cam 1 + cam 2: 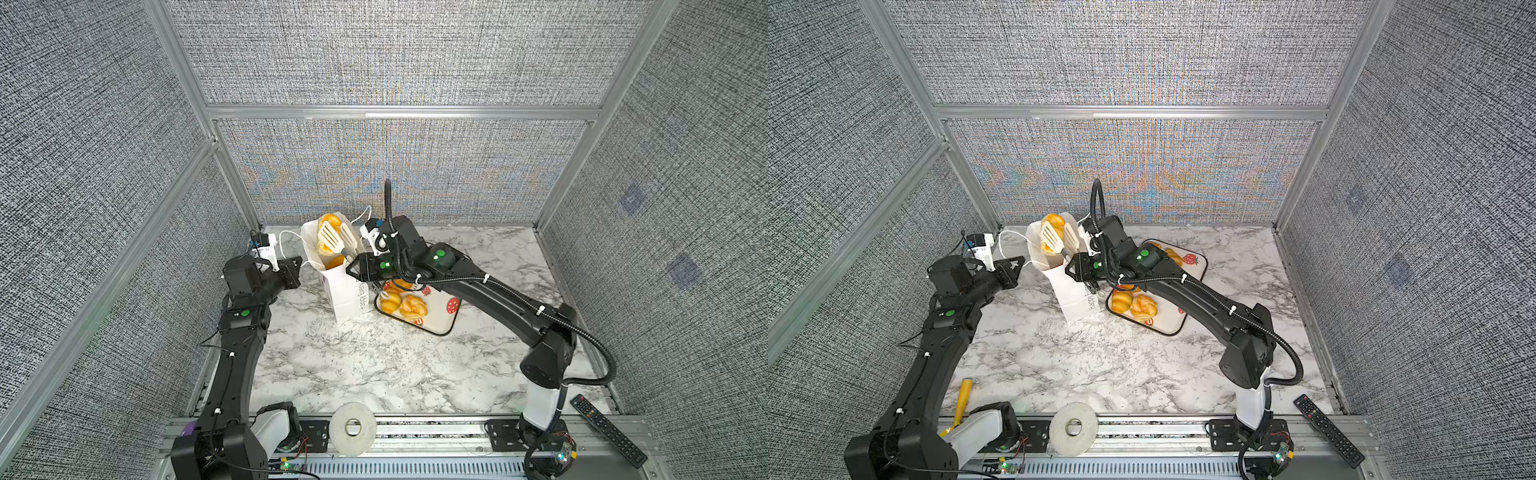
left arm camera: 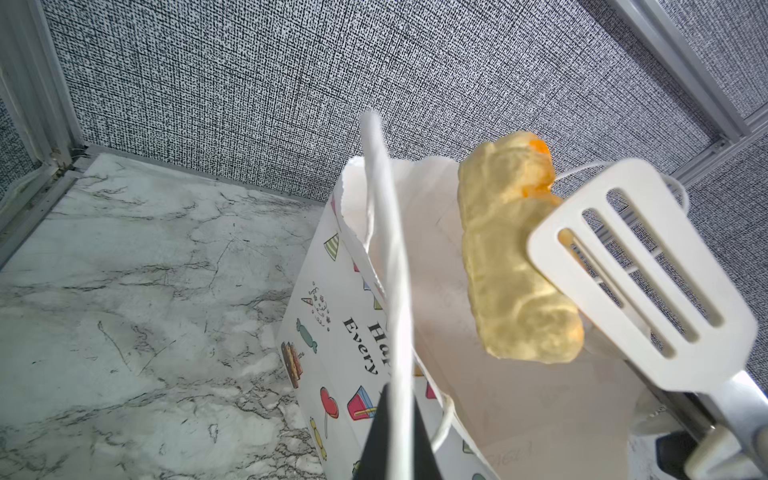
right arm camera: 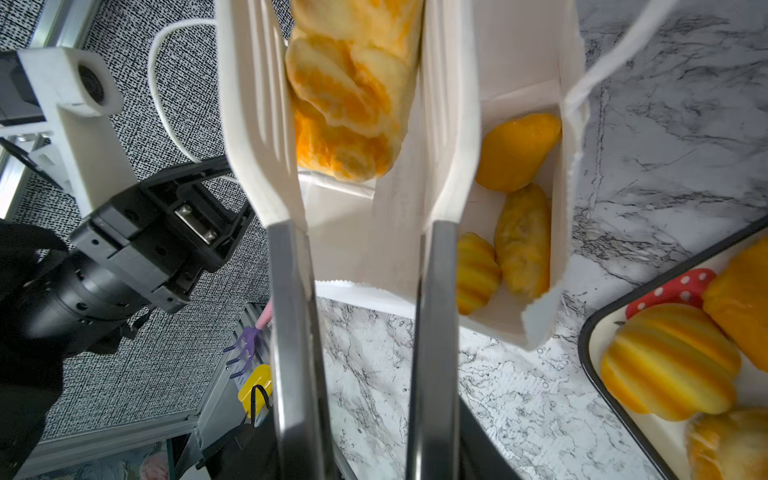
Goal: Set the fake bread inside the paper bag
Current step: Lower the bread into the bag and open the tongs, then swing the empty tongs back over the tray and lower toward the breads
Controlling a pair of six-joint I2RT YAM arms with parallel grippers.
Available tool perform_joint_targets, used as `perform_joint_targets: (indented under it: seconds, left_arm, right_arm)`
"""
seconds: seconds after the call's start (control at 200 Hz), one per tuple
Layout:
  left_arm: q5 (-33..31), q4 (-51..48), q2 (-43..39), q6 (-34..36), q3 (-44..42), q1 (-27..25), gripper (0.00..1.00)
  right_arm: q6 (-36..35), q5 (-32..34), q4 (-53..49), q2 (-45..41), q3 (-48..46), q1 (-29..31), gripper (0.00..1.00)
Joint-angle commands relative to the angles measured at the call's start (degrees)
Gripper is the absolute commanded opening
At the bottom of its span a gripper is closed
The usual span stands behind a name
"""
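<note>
1. The paper bag (image 1: 345, 293) stands upright on the marble table (image 1: 374, 365) with its mouth open, between the two grippers.
2. The left gripper (image 1: 300, 262) has its fingers pinched together on the bag's white cord handle (image 2: 386, 249), holding it out to the left of the bag.
3. The right gripper (image 1: 353, 266) is clamped on a pair of tongs (image 3: 253, 124) by their metal arms, which stand apart.
4. A long braided loaf (image 2: 511, 257) sits tilted between the tongs' two slotted white blades. Its lower end is in the bag's mouth and its upper end is above the rim.
5. Three smaller pastries (image 3: 523, 237) lie at the bottom of the bag, partly hidden behind one blade.
6. A strawberry-print tray (image 1: 438, 318) lies just beside the bag on the right, with several rolls (image 1: 390, 301) on it. The right arm reaches across it and hides part of it.
7. Along the front edge lie a roll of tape (image 1: 353, 428) and a remote control (image 1: 606, 430). A yellow handle (image 1: 963, 399) rests near the left arm's base, well apart from the bag.
</note>
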Motion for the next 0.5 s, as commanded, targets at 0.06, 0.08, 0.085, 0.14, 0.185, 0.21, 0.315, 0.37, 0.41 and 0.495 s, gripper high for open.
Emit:
perform_joint_targets:
  seconds: [0.06,0.08,0.085,0.14,0.185,0.21,0.315,0.37,0.41,0.495]
  left_arm:
    - [0.4,0.8,0.0,0.3,0.0,0.0,0.00]
    - [0.3,0.8,0.0,0.3,0.0,0.0,0.00]
    - [0.3,0.8,0.0,0.3,0.0,0.0,0.00]
    - [0.4,0.8,0.0,0.3,0.0,0.0,0.00]
    - [0.3,0.7,0.0,0.3,0.0,0.0,0.00]
    - [0.3,0.7,0.0,0.3,0.1,0.0,0.00]
    - [0.2,0.7,0.0,0.4,0.0,0.0,0.00]
    - [0.2,0.7,0.0,0.4,0.0,0.0,0.00]
    - [0.3,0.7,0.0,0.4,0.0,0.0,0.00]
    - [0.2,0.7,0.1,0.4,0.0,0.0,0.00]
  right_arm:
    - [-0.4,-0.2,1.4,-0.1,0.6,0.0,0.47]
    - [-0.4,-0.3,1.4,-0.2,0.6,0.0,0.47]
    - [-0.4,-0.2,1.4,-0.2,0.6,0.0,0.47]
    - [-0.4,-0.3,1.5,-0.1,0.6,0.0,0.48]
    - [-0.4,-0.3,1.5,-0.2,0.6,-0.1,0.48]
    - [-0.4,-0.2,1.5,-0.3,0.6,0.0,0.48]
    - [-0.6,-0.1,1.5,-0.7,0.3,0.0,0.48]
    - [-0.8,0.1,1.5,-1.2,0.1,-0.1,0.48]
    - [-0.9,0.3,1.7,-1.6,-0.2,-0.2,0.48]
    - [-1.1,0.8,1.6,-2.5,-0.8,-0.3,0.48]
